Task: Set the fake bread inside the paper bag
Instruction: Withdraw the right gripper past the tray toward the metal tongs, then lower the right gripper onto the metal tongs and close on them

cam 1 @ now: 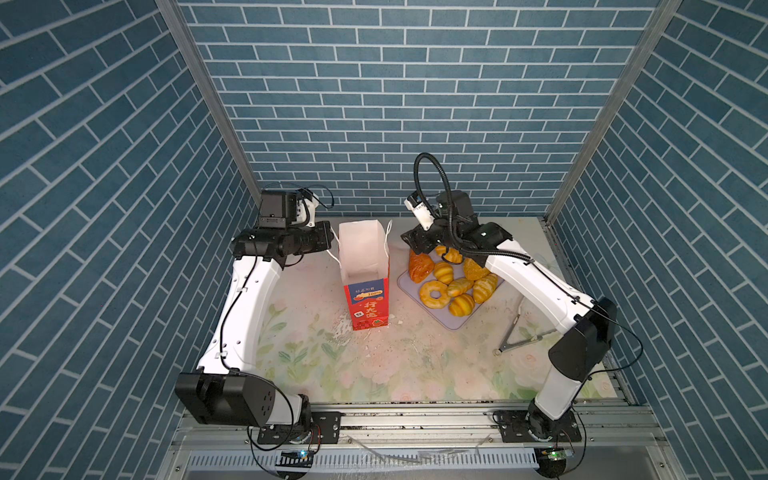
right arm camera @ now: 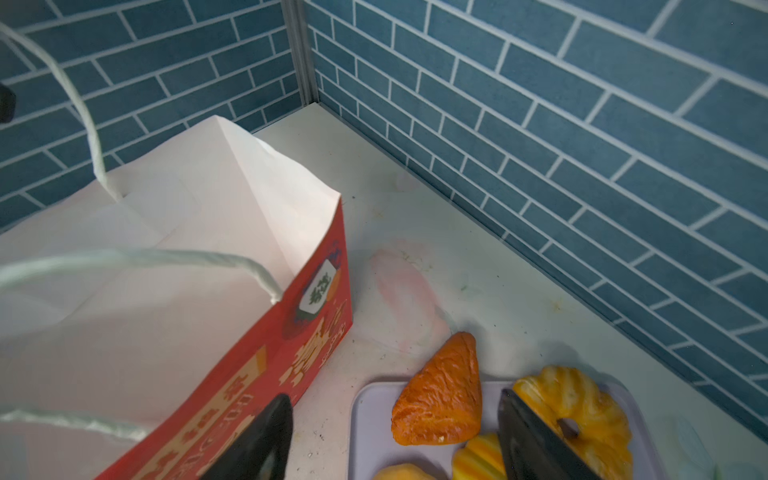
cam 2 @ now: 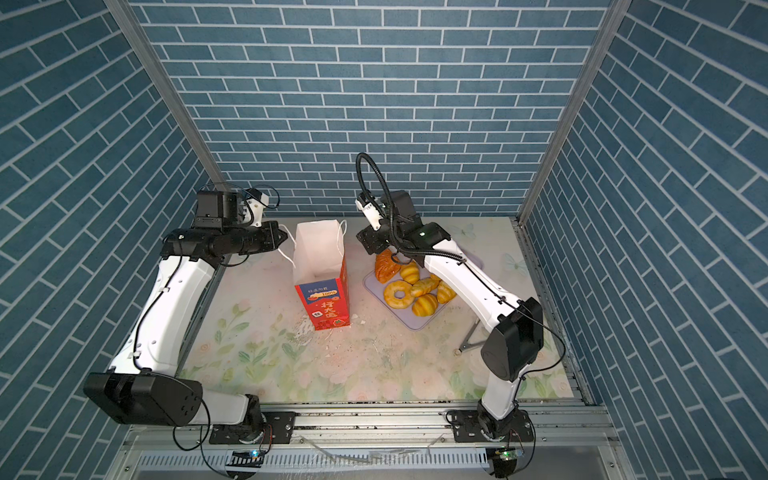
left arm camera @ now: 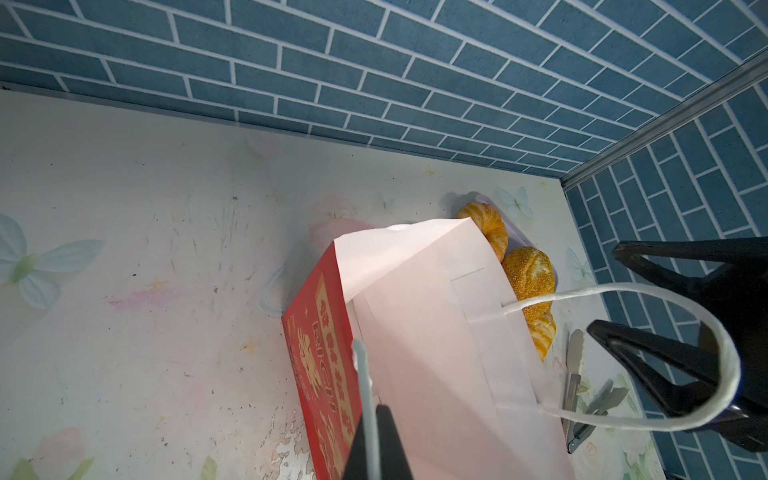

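Some room between paper bag (cam 1: pixel 368 299), tray (cam 1: pixel 451 322)

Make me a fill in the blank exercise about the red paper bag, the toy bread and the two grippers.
The tall red paper gift bag stands ___ on the floral table. The left gripper is shut on the bag's white cord ___. The red-brown toy croissant rests on the flat lilac ___. The right gripper has its jaws ___ well above the height of that croissant.
Missing words: upright; handle; tray; open.
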`<state>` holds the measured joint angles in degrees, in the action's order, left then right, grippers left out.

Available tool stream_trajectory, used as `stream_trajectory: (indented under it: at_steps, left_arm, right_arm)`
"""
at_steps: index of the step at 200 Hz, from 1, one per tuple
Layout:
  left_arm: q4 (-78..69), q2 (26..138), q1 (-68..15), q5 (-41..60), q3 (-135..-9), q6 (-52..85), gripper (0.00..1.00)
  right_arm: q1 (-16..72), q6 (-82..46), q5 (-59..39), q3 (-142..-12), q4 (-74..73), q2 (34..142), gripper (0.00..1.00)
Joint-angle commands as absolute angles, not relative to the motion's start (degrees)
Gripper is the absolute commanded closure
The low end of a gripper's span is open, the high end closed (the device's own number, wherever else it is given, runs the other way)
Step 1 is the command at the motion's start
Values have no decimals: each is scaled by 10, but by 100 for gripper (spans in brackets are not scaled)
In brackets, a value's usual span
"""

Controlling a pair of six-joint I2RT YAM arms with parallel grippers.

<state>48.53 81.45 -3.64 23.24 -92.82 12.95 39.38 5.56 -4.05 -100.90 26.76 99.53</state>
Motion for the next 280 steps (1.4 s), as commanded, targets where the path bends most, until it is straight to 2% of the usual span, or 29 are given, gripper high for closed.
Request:
stream_trajectory:
  at_steps: [1,27,63,80,95,121,163,280]
  left_arm:
    - [485,822,-39,235,-942,120,98]
    - [486,825,-39,236,-949,120,88]
    - [498,814,-39,220,-966,115,53]
    - [511,805,-39,193,-981,104,43]
    - [523,798,-38,162,-992,87,38]
    - [539,794,-37,119,-1000,62,34]
    - [512,783,-19,140,-985,69,32]
    - [483,793,-3,190,-979,84,30]
  right_arm:
    - [378,48,-14,-986,284,963,17]
    - [365,48,5,-969,299,948,15]
    - [328,-1,40,-952,334,940,15]
    - [304,-39,52,-943,359,937,15]
    - [285,-72,69,-931,380,932,16]
    - [236,-151,78,-903,424,924,16]
    - [157,-249,72,-810,455,883,17]
    - [30,-339,24,-594,492,802,16]
